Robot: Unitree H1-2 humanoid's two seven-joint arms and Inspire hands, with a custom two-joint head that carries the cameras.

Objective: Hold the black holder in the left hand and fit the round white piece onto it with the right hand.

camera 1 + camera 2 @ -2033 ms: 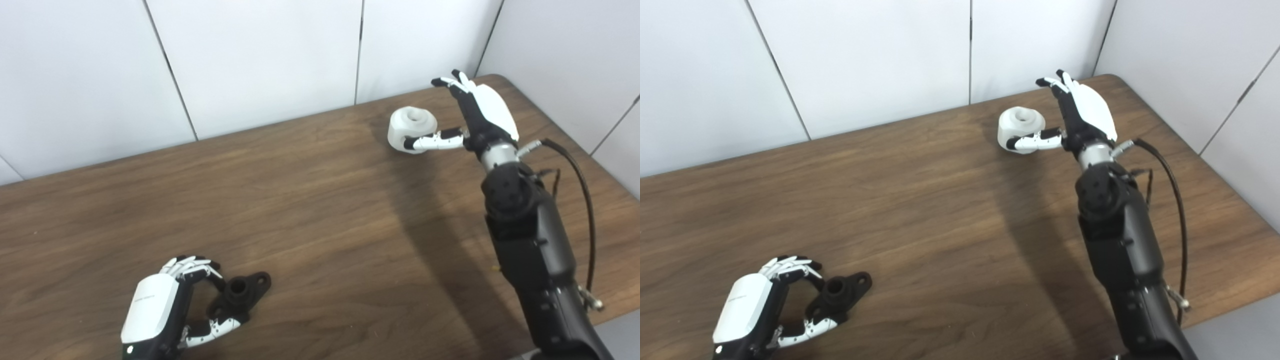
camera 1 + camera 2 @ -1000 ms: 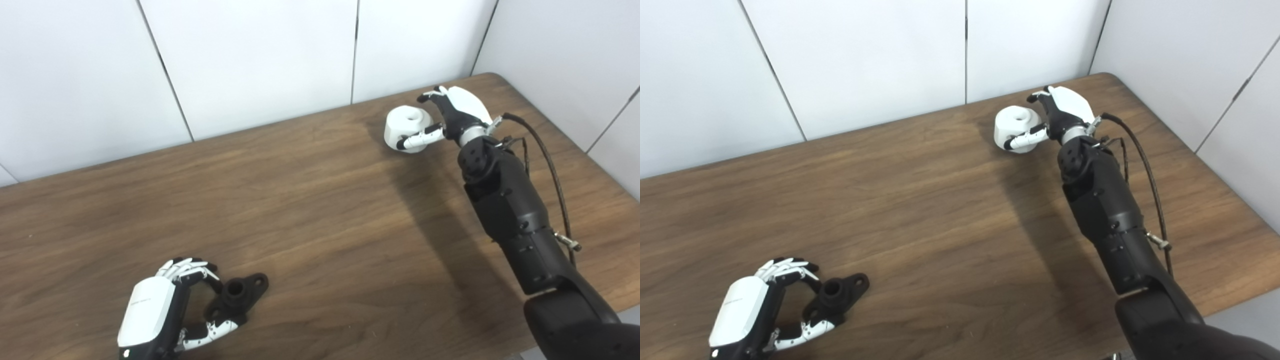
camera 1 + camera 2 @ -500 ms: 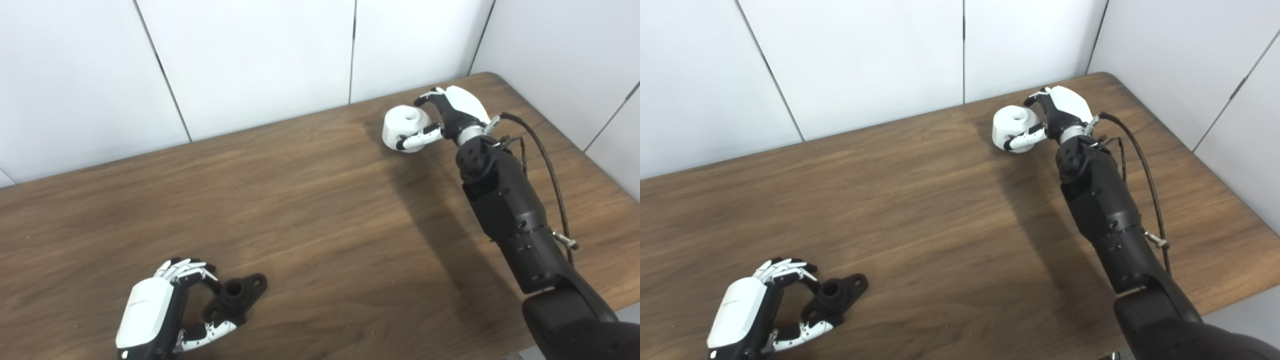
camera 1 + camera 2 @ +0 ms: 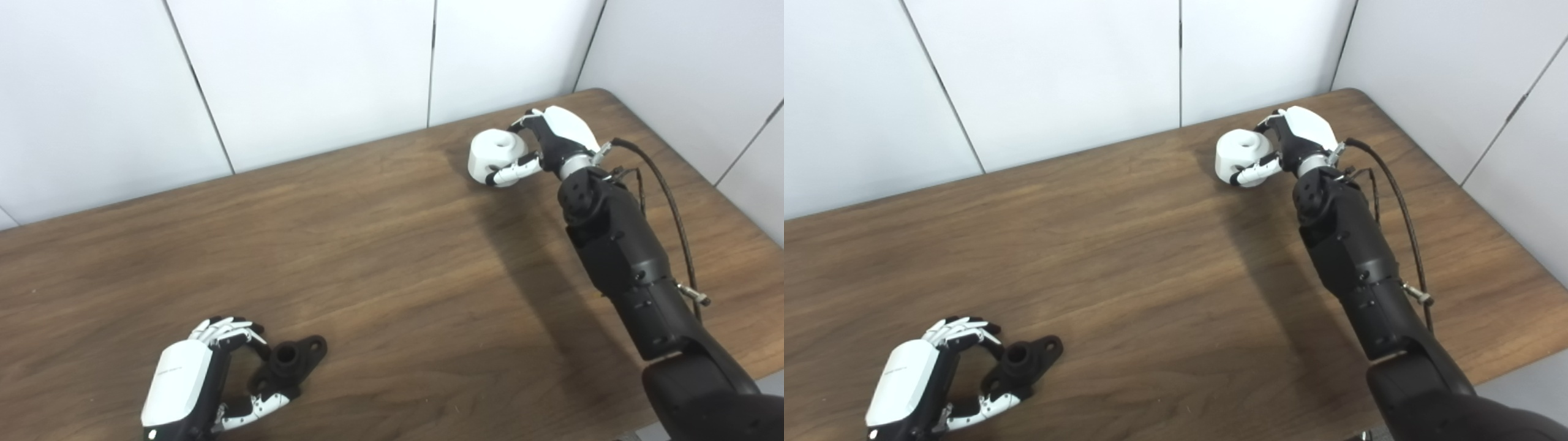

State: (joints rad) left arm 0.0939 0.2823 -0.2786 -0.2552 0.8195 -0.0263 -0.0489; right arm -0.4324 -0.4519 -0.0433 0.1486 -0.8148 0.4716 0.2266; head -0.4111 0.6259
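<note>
White piece (image 4: 493,154) now enclosed by right hand (image 4: 554,142).

the holder (image 4: 288,365) lies at the tabletop's (image 4: 380,275) near left, beside the left hand (image 4: 202,380); the round piece (image 4: 493,156) sits far right, seemingly inside the right hand (image 4: 548,147).

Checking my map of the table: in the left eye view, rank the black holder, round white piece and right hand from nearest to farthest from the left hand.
1. black holder, against the left hand, near edge.
2. round white piece, far right.
3. right hand, just beyond, curled on it.
</note>
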